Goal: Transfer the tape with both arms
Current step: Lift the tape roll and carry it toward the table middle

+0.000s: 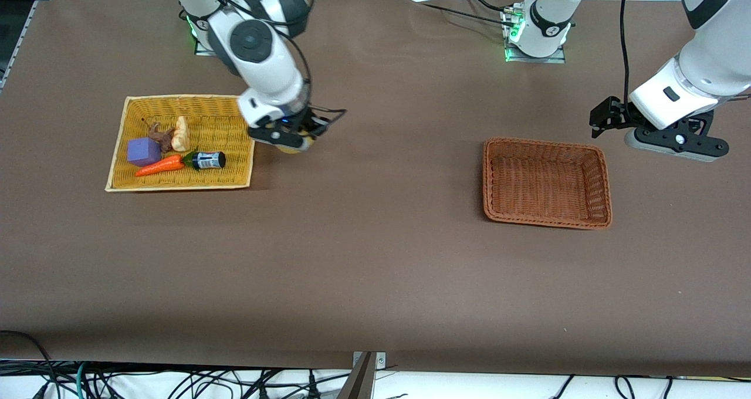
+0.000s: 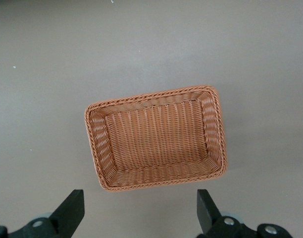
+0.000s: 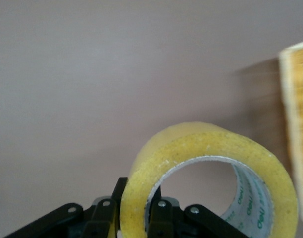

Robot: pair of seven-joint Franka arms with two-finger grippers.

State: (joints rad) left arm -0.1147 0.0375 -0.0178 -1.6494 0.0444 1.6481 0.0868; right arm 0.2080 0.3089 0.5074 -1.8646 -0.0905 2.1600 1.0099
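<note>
The tape (image 1: 291,147), a yellowish translucent roll with a grey core, hangs in my right gripper (image 1: 290,138) well above the table beside the yellow basket (image 1: 176,98). In the right wrist view the jaws pinch the wall of the tape (image 3: 211,163), one finger inside the ring and one outside; the right gripper (image 3: 136,208) is shut on it. My left gripper (image 1: 604,117) waits open over bare table by the brown basket (image 1: 604,182) at the left arm's end. The left wrist view shows the left gripper (image 2: 140,206) wide apart, holding nothing, with the brown basket (image 2: 156,96) below.
The yellow basket (image 3: 295,124) holds a purple cube (image 1: 144,151), a carrot (image 1: 159,165), a small dark bottle (image 1: 206,160), a pale piece (image 1: 181,134) and a brown piece (image 1: 159,136). Brown tabletop stretches between the two baskets.
</note>
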